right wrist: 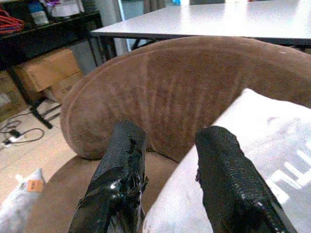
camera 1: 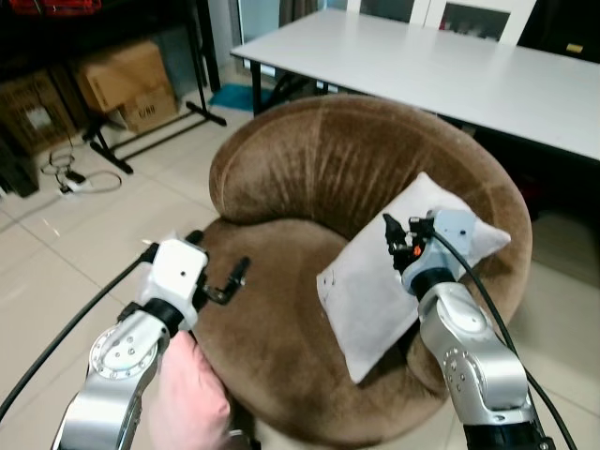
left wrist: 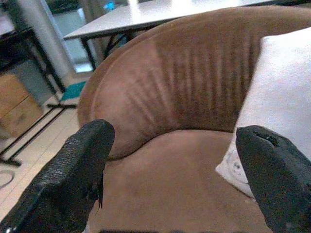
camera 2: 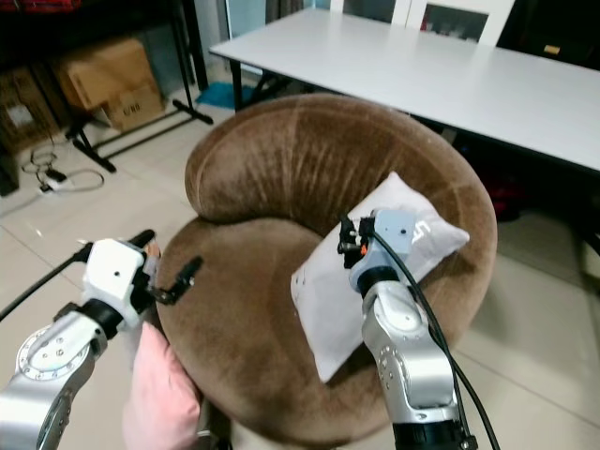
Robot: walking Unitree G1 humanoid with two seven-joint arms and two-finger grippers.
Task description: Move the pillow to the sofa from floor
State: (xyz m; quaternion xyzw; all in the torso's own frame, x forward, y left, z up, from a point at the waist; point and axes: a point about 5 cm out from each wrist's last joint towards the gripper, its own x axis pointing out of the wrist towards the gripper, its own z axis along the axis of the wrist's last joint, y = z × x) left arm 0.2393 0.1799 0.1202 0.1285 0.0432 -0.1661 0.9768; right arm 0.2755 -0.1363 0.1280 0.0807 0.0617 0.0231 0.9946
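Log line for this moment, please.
pillow: on sofa, leaning on backrest | left tool: open, empty, over seat | right tool: open, above pillow

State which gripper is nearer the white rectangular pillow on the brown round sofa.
Right. The right gripper hangs open just over the white rectangular pillow; the left gripper, also open, is off to its side above the brown round sofa seat.

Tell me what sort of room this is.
Probably a living or work room in a home: a brown sofa with a pillow on it, a long white table behind, boxes on the tiled floor.
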